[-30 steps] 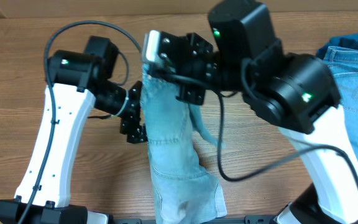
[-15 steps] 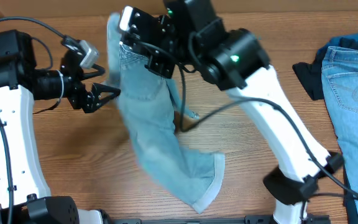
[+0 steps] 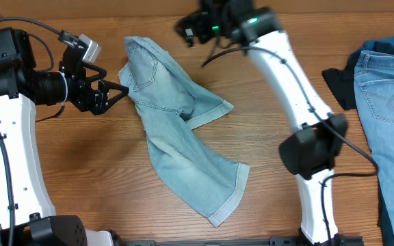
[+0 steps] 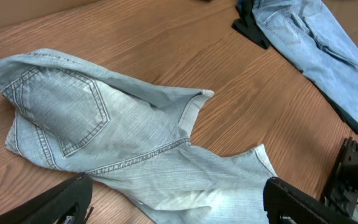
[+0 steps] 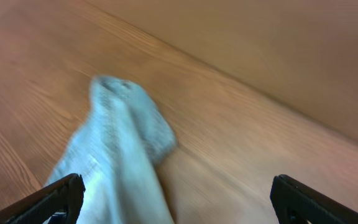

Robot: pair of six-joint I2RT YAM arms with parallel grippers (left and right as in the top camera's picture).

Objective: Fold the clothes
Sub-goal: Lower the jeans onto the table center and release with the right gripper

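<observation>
Shorts [image 3: 176,130] dropped, one pair, jeans [image 3: 390,116] seemingly one

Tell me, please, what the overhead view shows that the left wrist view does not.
Only overhead: the left arm and right arm at full length. Only left wrist: the back pocket stitching, close up. Both: the shorts lying crumpled on the table, the light-blue jeans and the black garment.

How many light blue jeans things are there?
2. The shorts lie crumpled in the middle, between the two arms. The jeans lie at the far right edge, with darker garments around them. More could be hidden in that pile.
</observation>
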